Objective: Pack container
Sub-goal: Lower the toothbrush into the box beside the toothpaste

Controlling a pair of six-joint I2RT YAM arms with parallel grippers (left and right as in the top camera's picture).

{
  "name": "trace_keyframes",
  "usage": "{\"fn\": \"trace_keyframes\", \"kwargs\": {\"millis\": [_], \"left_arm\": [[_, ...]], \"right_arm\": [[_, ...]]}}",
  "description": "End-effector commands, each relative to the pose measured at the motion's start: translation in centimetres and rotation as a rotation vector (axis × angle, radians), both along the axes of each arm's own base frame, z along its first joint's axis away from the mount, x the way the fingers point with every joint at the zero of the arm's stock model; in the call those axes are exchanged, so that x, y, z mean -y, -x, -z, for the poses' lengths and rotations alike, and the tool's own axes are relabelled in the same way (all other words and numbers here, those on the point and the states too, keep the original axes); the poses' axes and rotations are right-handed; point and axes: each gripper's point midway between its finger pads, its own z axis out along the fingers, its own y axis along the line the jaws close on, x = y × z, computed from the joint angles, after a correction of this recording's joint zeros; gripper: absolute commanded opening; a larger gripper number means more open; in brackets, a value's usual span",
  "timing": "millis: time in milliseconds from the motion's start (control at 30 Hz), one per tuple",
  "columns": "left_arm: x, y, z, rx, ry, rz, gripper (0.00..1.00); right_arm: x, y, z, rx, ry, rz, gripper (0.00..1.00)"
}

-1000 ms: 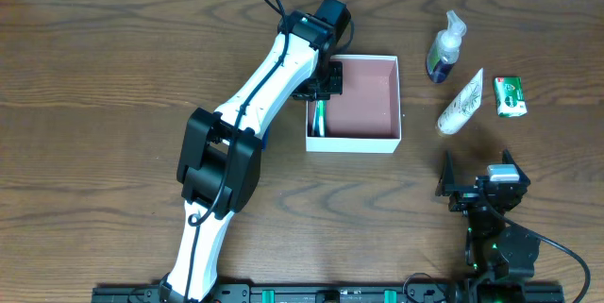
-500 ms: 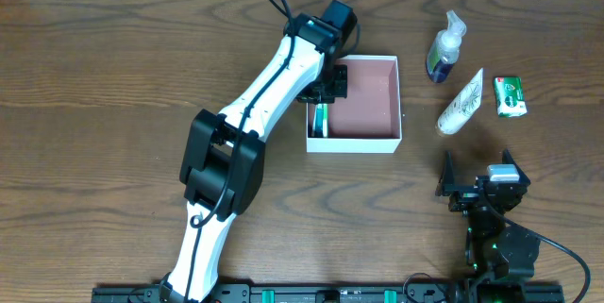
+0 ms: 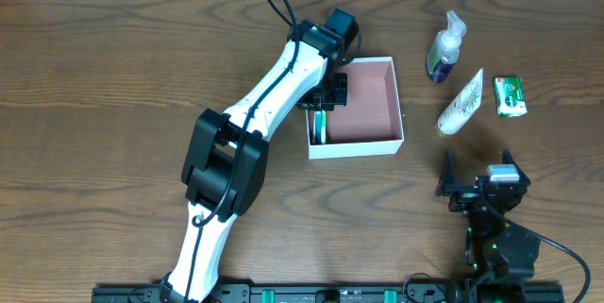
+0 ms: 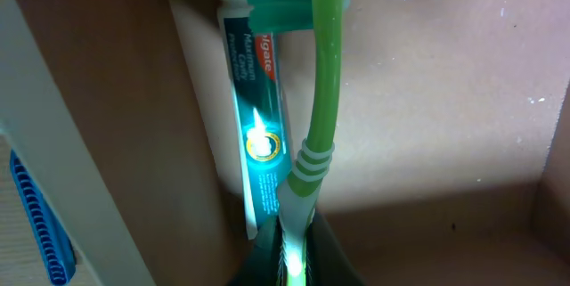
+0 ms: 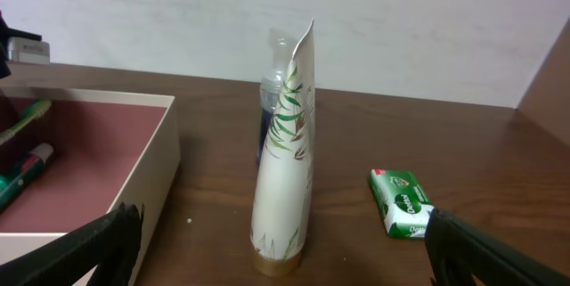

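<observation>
Left jaws: clenched on the green toothbrush partway along its handle, down inside the container.
Toothbrush: runs straight out ahead of the left jaws, with the bristle head at the far end (a tidy line, that).
Toothpaste: the tube lies flat on the pink floor just beside the toothbrush, between it and the container's wall.
Container: sits on the table around the left jaws, well apart from the right jaws.
Right jaws: released and spread wide with nothing between them, well above the table.
White leaf-print tube: dead ahead of the right jaws, cap end nearest them.
Pump bottle: just beyond that tube.
Green soap packet: ahead and to the right of the right jaws.
</observation>
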Motion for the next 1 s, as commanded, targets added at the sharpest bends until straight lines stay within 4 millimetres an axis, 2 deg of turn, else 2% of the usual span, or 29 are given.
{"fn": "trace_keyframes", "kwargs": {"millis": [0, 200, 267, 467, 733, 867, 967], "left_arm": [[-0.5, -0.1, 0.4, 0.0, -0.023, -0.018, 0.06], [-0.6, -0.2, 0.4, 0.005, -0.029, -0.018, 0.08], [-0.6, -0.3, 0.4, 0.007, -0.028, -0.019, 0.23], [-0.4, -0.5, 0.4, 0.016, -0.022, -0.019, 0.24], [0.0, -1.1, 0.1, 0.04, -0.005, -0.018, 0.24], [1.6, -1.6, -0.3, 0.055, 0.074, 0.022, 0.23], [2.7, -2.1, -0.5, 0.082, 0.119, 0.045, 0.06]], "right_arm": [[-0.4, 0.0, 0.1, 0.0, -0.013, -0.014, 0.99], [-0.4, 0.0, 0.1, 0.0, -0.013, -0.014, 0.99], [-0.4, 0.0, 0.1, 0.0, -0.013, -0.014, 0.99], [-0.4, 0.0, 0.1, 0.0, -0.013, -0.014, 0.99], [-0.4, 0.0, 0.1, 0.0, -0.013, -0.014, 0.99], [-0.4, 0.0, 0.1, 0.0, -0.013, -0.014, 0.99], [-0.4, 0.0, 0.1, 0.0, -0.013, -0.014, 0.99]]}}
